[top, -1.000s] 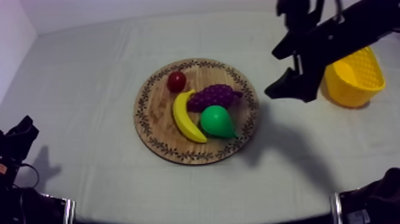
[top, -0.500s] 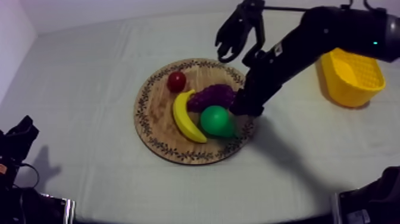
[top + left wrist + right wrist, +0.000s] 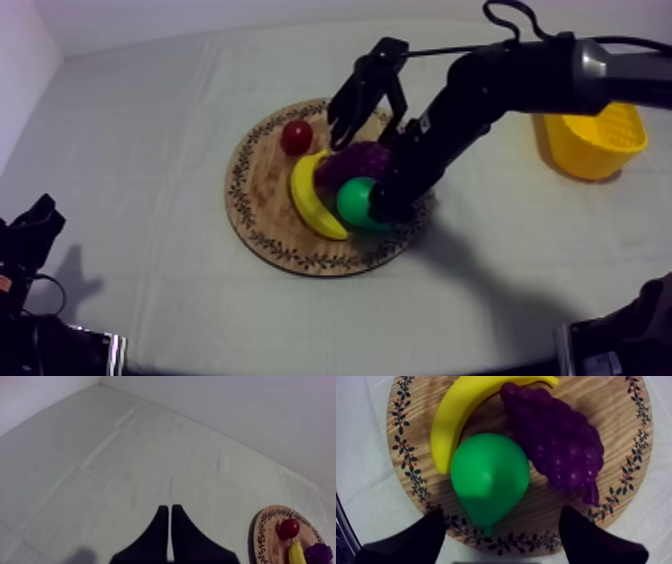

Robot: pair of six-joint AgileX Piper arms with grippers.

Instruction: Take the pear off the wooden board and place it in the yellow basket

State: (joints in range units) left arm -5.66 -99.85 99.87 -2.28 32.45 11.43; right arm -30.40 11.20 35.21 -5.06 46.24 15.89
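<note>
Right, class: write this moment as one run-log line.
right gripper open above pear | pear on wooden board | left gripper shut over cloth | yellow basket at right

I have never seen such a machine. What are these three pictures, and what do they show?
This is a robot with two arms at a table. One picture looks down from above; the other two come from cameras on the arms' wrists. On a round wooden board lie a banana, a bunch of grapes, a small red fruit and a pear. A yellow basket stands at the robot's right. The right claw is open above the pear, holding nothing. The left claw is shut and empty, away from the board.
</note>
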